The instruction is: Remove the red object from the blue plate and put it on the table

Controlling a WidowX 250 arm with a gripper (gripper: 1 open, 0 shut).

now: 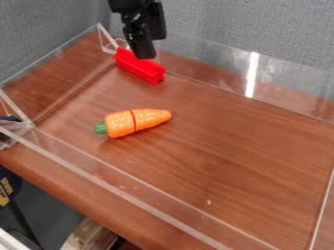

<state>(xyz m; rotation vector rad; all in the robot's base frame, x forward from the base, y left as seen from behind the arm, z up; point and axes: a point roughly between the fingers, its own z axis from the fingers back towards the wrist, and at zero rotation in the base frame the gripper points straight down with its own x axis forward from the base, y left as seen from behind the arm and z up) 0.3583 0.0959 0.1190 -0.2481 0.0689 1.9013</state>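
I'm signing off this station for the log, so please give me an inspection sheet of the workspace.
Surface: reddish-brown wood-grain tabletop, glossy, bordered by clear acrylic walls.
Job's things: red block lying on the tabletop near the far left corner; blue plate: nothing seen.
Clutter: orange toy carrot with a green tip, lying nearer the camera than the block.
Gripper: black gripper at the top edge, just above or behind the block; contact and opening cannot be told.
Cables: a thin dark line at lower left, outside the walls, possibly a cable.
Surroundings: grey textured backdrop behind the table.
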